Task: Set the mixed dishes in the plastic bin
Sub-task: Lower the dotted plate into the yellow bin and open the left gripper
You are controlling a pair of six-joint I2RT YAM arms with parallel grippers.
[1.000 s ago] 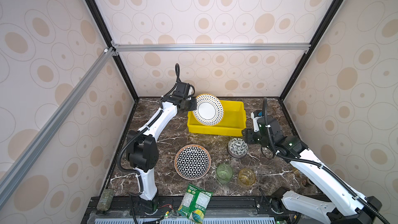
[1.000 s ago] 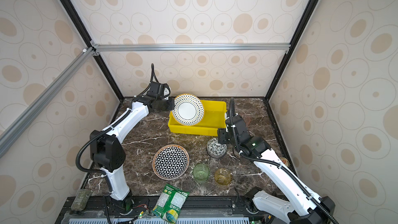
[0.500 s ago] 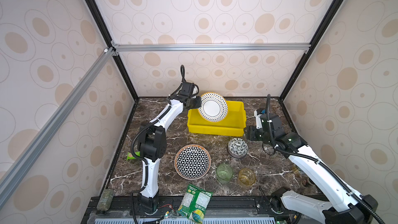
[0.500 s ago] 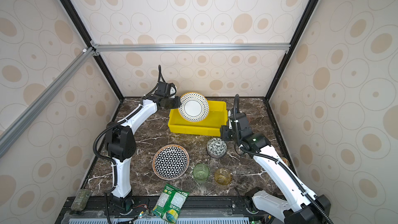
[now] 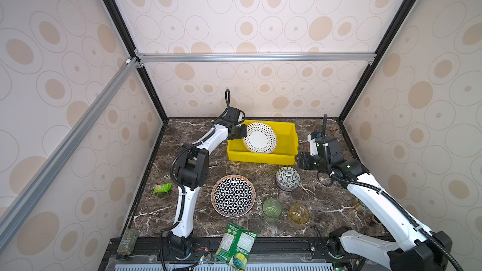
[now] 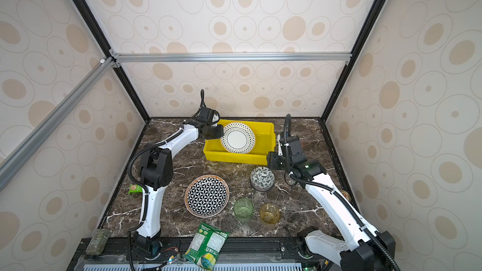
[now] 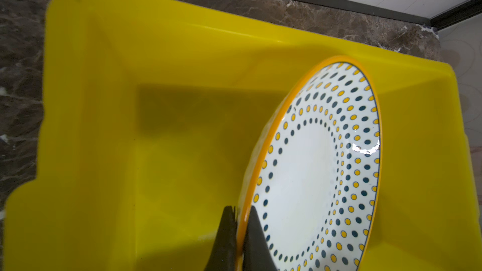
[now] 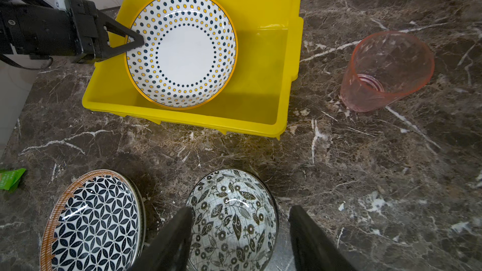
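The dotted plate [image 5: 260, 138] [image 6: 238, 138] [image 8: 182, 48] hangs tilted on edge inside the yellow plastic bin [image 5: 260, 158] [image 6: 234, 158] [image 8: 260, 79]. My left gripper [image 5: 242, 132] [image 7: 241, 220] is shut on its orange rim [image 7: 260, 152]. Whether the plate touches the bin floor I cannot tell. My right gripper [image 5: 302, 162] [image 8: 241, 209] is open, hovering over the floral bowl [image 5: 287, 178] [image 8: 232, 220] and holding nothing. On the table stand a geometric plate [image 5: 233, 195] [image 8: 91, 220], a green tumbler [image 5: 272, 208], an amber tumbler [image 5: 299, 214] and a pink tumbler [image 8: 386, 71].
A large green snack packet [image 5: 236, 243] lies over the table's front edge. A small green packet [image 5: 162, 188] lies by the left arm's base. The bin sits near the back wall, with the pink tumbler beside it under the right arm.
The left gripper has carried the dotted plate a little to the right and down into the bin. The right gripper has stayed open near the floral bowl.
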